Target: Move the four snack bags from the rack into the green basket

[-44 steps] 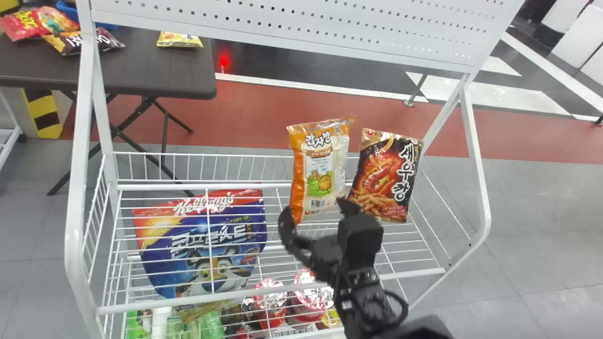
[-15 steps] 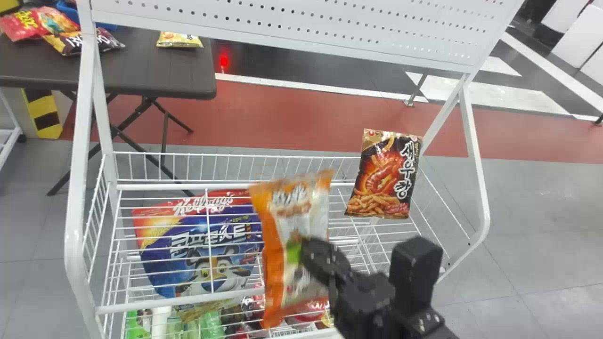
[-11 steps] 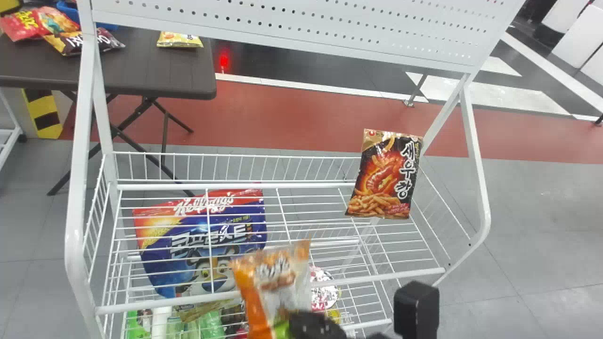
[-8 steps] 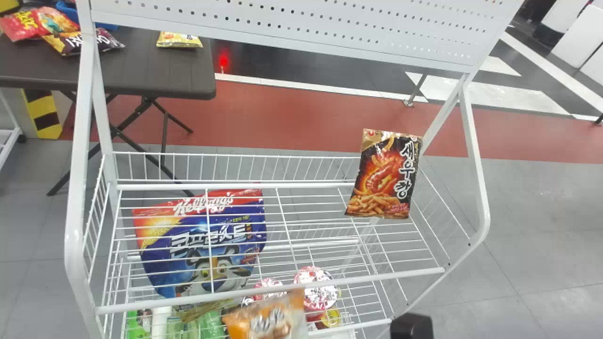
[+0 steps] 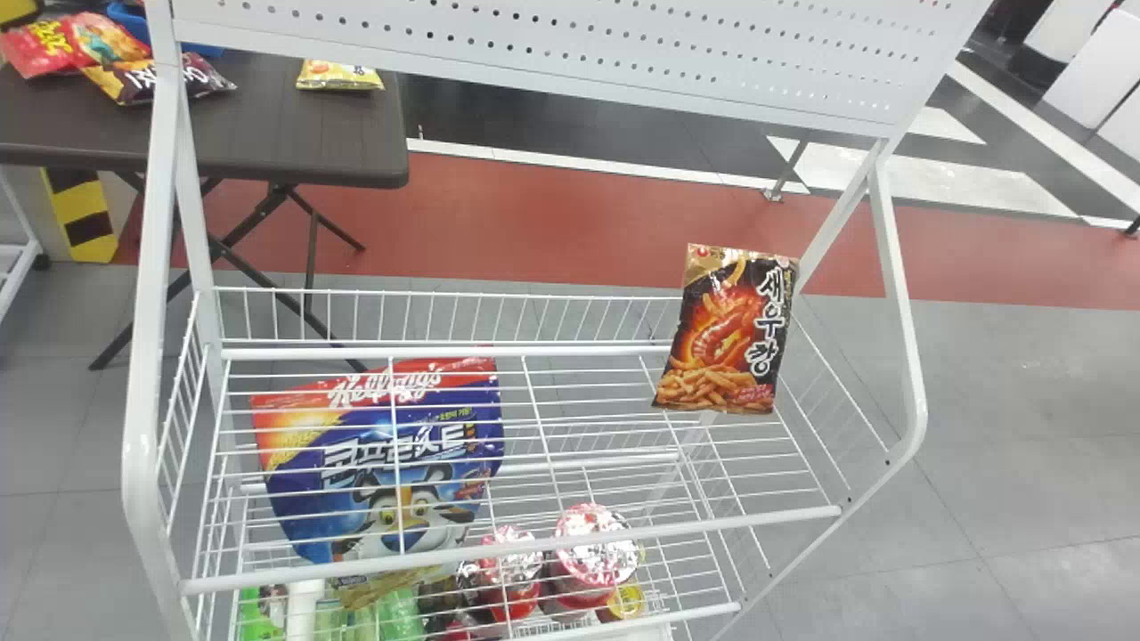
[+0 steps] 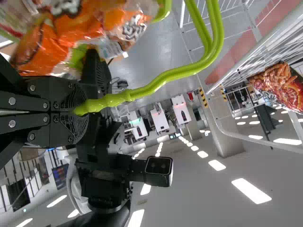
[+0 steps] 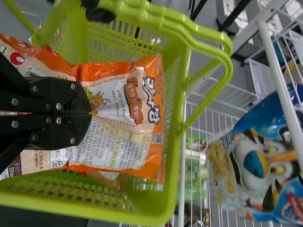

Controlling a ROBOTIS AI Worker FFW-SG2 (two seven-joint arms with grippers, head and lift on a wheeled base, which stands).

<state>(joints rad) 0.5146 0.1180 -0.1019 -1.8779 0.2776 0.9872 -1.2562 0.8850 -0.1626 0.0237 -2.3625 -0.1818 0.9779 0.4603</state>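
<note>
In the right wrist view my right gripper (image 7: 89, 113) is shut on the orange-and-white snack bag (image 7: 125, 101), holding it over the open green basket (image 7: 163, 208). Part of another wrapper (image 7: 110, 179) shows beneath it inside the basket. My left gripper (image 6: 84, 108) is closed around the basket's green handle (image 6: 177, 73); the orange bag (image 6: 47, 45) appears beside it in the left wrist view. A black-and-orange snack bag (image 5: 726, 334) stands leaning at the right back of the white wire rack (image 5: 499, 557).
A large blue cereal bag (image 5: 392, 472) occupies the rack's left part. Red-lidded cups (image 5: 592, 552) and green bottles (image 5: 396, 614) sit on a lower level. White posts (image 5: 899, 303) flank the rack; a dark table (image 5: 267, 133) with more bags stands behind left.
The orange bag, standing on the rack at first, has come off in my right gripper and moved down toward me, out over the basket. The black bag shifted slightly, then stayed.
</note>
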